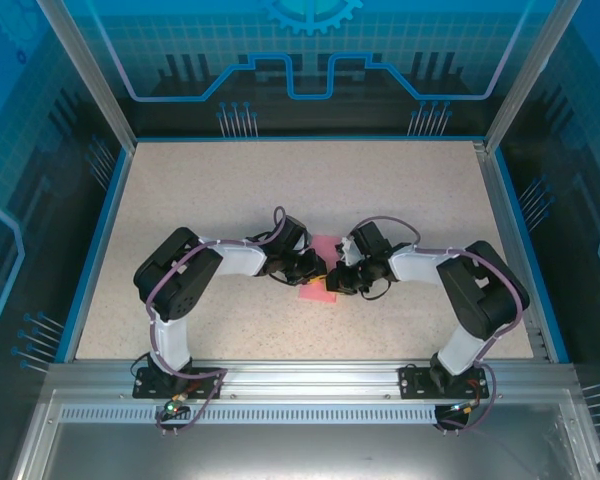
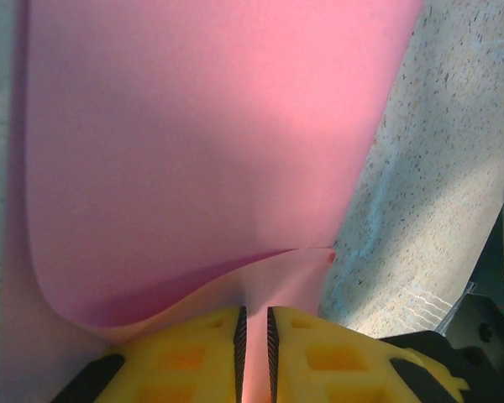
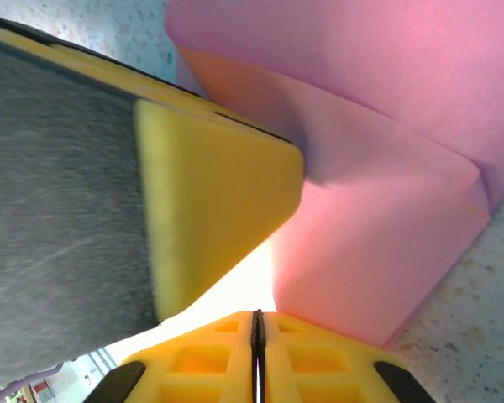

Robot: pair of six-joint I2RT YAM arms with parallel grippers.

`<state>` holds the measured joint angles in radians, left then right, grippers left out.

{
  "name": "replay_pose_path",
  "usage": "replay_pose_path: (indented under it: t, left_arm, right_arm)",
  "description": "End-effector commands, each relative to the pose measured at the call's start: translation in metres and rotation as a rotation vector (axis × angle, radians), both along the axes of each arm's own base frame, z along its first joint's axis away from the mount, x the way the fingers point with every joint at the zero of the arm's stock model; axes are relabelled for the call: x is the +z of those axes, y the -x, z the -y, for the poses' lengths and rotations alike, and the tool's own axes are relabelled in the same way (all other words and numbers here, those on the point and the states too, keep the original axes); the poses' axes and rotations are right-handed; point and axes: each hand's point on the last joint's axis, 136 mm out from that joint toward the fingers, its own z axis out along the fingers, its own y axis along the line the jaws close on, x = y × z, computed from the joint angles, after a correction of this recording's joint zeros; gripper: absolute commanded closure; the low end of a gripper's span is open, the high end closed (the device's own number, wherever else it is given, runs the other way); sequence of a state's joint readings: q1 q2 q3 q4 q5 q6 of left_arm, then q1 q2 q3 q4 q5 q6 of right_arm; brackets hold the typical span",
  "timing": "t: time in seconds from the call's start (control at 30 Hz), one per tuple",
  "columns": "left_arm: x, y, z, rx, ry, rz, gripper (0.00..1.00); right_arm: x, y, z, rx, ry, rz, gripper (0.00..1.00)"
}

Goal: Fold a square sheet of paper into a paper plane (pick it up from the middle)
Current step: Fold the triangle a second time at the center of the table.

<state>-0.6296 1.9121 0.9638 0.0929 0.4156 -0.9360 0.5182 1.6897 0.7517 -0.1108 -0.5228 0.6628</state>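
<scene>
The square sheet of paper [image 1: 318, 293], pink-red and partly folded, lies at the table's centre between both arms. My left gripper [image 1: 317, 268] comes at it from the left and my right gripper [image 1: 337, 278] from the right, nearly touching. In the left wrist view a curled flap of the paper [image 2: 193, 151] rises over a lower layer, and a ridge of it runs into the narrow gap of the left gripper [image 2: 254, 336]. In the right wrist view the right gripper [image 3: 257, 323] is pinched shut on a pale, backlit edge of the folded paper [image 3: 386, 252]. One yellow finger [image 3: 218, 193] of the left gripper sits just ahead.
The speckled beige table [image 1: 230, 200] is bordered by a blue rim and dark blue printed walls on an aluminium frame. A metal rail [image 1: 300, 385] with both arm bases runs along the near edge. Bare tabletop [image 2: 454, 168] shows to the right of the paper.
</scene>
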Motion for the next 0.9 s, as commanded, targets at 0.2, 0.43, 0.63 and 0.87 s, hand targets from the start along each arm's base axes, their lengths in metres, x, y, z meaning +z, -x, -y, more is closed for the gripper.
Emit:
replay_pose_path:
  t: [0.2,0.43,0.63,0.87]
  left_arm:
    - [-0.021,0.012,-0.012,-0.005,-0.070,-0.030,0.82]
    - [-0.023,0.013,-0.012,-0.001,-0.076,-0.033,0.82]
    - [-0.021,0.012,-0.011,-0.004,-0.072,-0.029,0.82]
    - [-0.022,0.012,-0.012,-0.002,-0.074,-0.032,0.82]
  right_arm:
    - [-0.018,0.010,0.012,0.023,0.089,-0.020,0.89]
    - [-0.003,0.013,0.008,0.040,0.051,-0.011,0.89]
    - [0.009,0.017,0.002,0.050,0.012,-0.006,0.88]
    - [-0.011,0.023,0.008,0.054,0.071,-0.053,0.87]
